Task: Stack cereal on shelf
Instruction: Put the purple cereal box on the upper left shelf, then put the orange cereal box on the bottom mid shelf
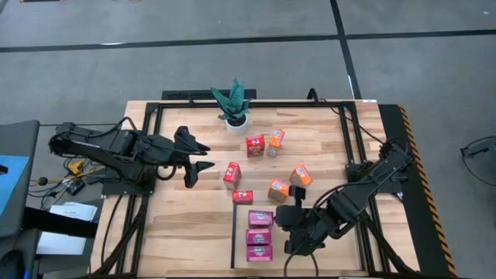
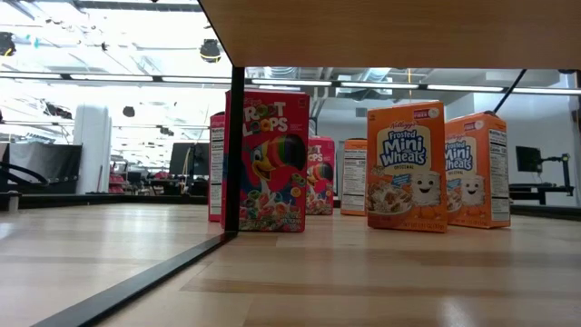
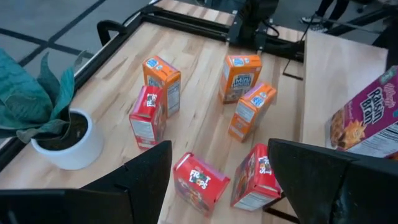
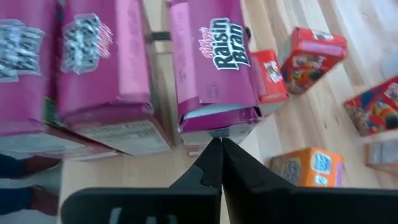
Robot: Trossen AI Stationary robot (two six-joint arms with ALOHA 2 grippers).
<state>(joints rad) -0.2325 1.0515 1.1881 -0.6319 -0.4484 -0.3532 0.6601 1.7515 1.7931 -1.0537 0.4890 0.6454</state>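
Three magenta cereal boxes [image 1: 259,235] in a row on the shelf [image 1: 310,256]; red boxes [image 1: 232,175] and orange boxes [image 1: 301,175] scattered beyond its edge.

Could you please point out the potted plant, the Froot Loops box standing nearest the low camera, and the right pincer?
potted plant [image 1: 235,122]: high view, white pot rim.
Froot Loops box [image 2: 272,163]: low view, printed front.
right pincer [image 4: 221,163]: right wrist view, shut fingertips.
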